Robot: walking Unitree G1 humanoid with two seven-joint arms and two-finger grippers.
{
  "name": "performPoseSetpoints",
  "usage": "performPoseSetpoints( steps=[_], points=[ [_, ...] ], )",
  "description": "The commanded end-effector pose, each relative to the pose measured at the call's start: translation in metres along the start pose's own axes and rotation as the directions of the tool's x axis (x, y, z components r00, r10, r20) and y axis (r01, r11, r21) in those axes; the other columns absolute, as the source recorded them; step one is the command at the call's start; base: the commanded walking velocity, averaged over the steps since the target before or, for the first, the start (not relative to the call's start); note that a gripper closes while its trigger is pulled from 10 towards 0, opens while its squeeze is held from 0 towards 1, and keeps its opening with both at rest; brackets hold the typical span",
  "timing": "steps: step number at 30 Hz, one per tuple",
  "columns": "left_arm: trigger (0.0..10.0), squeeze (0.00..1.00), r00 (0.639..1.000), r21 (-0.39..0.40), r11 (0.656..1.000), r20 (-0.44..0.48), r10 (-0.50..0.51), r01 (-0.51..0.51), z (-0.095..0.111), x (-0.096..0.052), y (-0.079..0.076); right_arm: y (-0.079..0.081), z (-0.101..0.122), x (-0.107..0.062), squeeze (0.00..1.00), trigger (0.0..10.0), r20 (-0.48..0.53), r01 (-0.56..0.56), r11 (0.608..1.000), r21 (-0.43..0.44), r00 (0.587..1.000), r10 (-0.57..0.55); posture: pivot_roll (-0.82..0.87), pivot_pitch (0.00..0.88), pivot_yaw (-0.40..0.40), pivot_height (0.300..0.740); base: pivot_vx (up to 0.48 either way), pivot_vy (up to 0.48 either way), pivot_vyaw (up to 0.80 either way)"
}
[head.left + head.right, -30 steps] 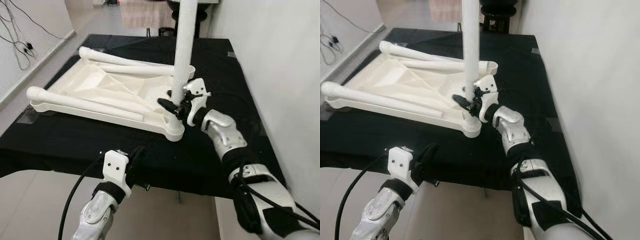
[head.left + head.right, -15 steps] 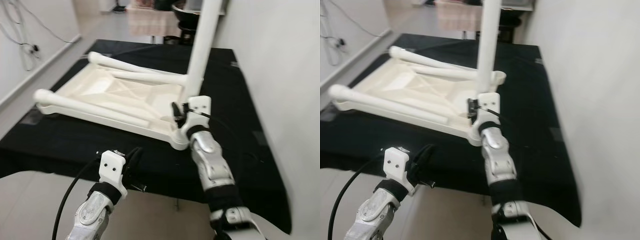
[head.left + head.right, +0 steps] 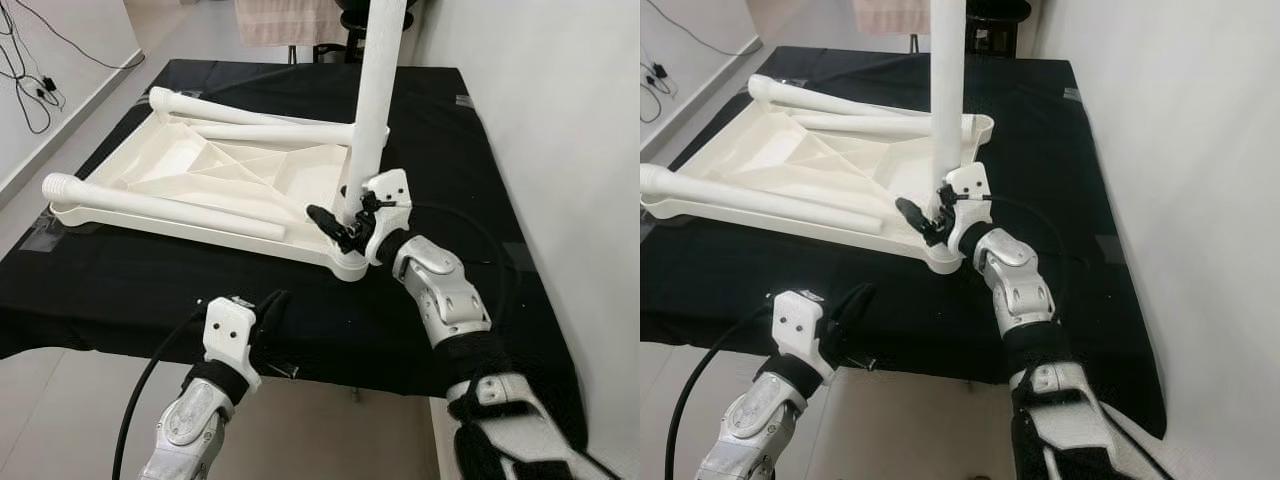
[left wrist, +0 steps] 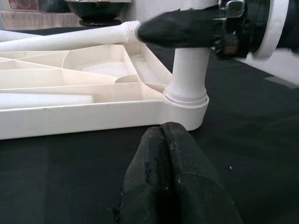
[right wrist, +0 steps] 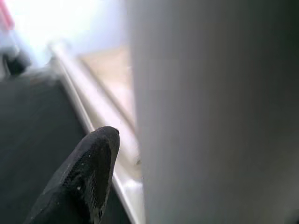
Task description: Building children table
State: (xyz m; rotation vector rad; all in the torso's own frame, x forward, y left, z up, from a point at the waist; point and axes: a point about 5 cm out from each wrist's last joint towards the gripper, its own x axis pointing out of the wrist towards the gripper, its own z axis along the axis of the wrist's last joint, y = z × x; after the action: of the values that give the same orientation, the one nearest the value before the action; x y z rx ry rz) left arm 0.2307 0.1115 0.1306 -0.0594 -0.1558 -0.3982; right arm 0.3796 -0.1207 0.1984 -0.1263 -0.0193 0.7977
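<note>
The upturned cream-white plastic table top looks smooth and matt, its ribbed underside giving only a soft sheen. The upright white plastic leg has a finely grained, matt surface, and the loose white leg lying in the top ends in a moulded thread. Beneath them lies a matt black cloth, slightly linty. The left gripper has black fingers of coarse, rubbery texture; the right gripper carries a smooth white plastic housing.

The top of the upright white cylindrical plastic table leg is cut off by the upper edge in both eye views. In the right wrist view, one long black finger is seen sharply, while the other is hidden behind the leg. The pinkish cloth beyond the black table covering is cropped.
</note>
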Motion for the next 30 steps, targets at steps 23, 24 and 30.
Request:
performPoseSetpoints(
  steps=[23,24,30],
  points=[
    [10.0,0.0,1.0,-0.013,1.0,-0.018,0.012,-0.012,-0.004,-0.004,-0.001,-0.02,-0.048,-0.023,0.0,0.0,-0.113,0.389,0.913,0.124,0.92,-0.376,0.13,0.133,-0.024,0.74,0.0,0.0,0.0],
    [10.0,0.0,1.0,-0.013,1.0,-0.018,0.012,-0.012,-0.004,-0.004,-0.001,-0.02,-0.048,-0.023,0.0,0.0,-0.113,0.389,0.913,0.124,0.92,-0.376,0.13,0.133,-0.024,0.74,0.0,0.0,0.0],
    [10.0,0.0,1.0,-0.013,1.0,-0.018,0.012,-0.012,-0.003,-0.003,0.002,0.036,-0.076,-0.038,0.0,0.0,-0.209,0.638,0.76,0.122,0.765,-0.609,0.11,0.131,-0.003,0.74,0.0,0.0,0.0]
  ],
)
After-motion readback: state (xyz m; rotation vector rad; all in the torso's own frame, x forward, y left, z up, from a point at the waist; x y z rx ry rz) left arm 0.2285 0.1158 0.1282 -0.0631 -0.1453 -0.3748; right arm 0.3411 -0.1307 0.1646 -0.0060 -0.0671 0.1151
